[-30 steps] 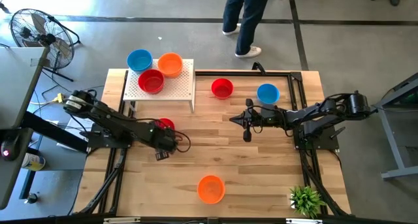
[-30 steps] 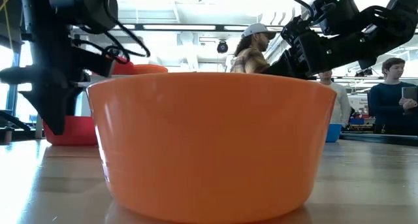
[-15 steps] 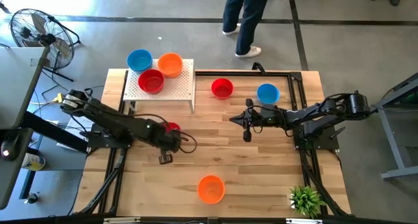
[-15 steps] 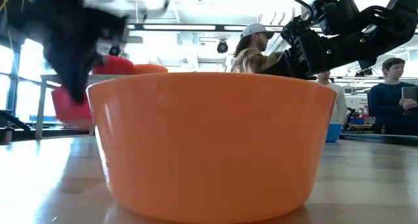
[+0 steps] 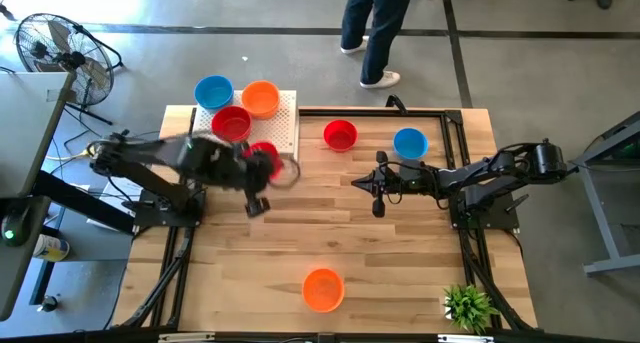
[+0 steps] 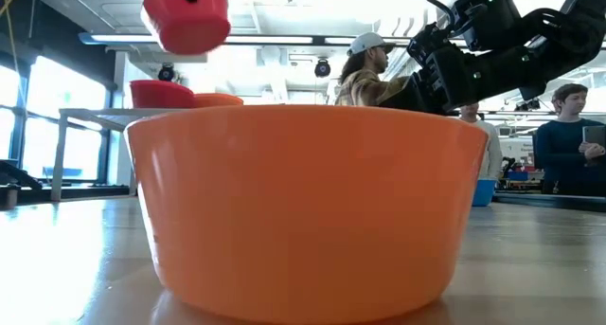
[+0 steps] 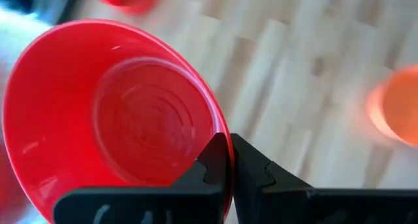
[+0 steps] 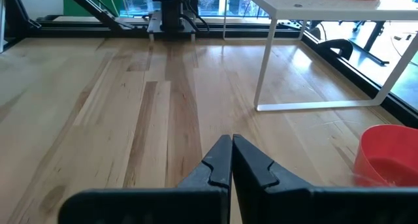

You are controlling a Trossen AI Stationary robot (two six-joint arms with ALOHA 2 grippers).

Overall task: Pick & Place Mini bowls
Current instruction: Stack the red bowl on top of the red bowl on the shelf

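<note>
My left gripper [image 7: 228,160] is shut on a red mini bowl [image 5: 263,155] and holds it high above the table, by the near right corner of the white perforated stand [image 5: 285,133]; the low view shows this bowl [image 6: 187,17] far above the tabletop. A blue [image 5: 214,91], an orange [image 5: 261,98] and a red bowl [image 5: 231,123] sit on the stand. A red [image 5: 340,135], a blue [image 5: 410,142] and an orange bowl [image 5: 323,289] rest on the table. My right gripper [image 5: 357,180] hovers shut at mid-table with nothing in it. My left gripper pinches the red bowl's rim [image 7: 219,129], one finger inside the bowl and one outside its wall. The fingers slant down from above. The bowl is lifted clear of the table and tilted, its opening facing the wrist camera.
A small green plant [image 5: 468,305] stands at the table's near right corner. The stand's white legs [image 8: 264,67] rise from the table's far left part. A person [image 5: 375,28] stands beyond the far edge, others stand behind the table, and a fan [image 5: 55,48] stands off the left.
My left gripper has taken the red bowl off the table left of centre and swung it steeply up, a little toward the stand. The bowl, resting on the wood a second ago, now hangs high and clear.
</note>
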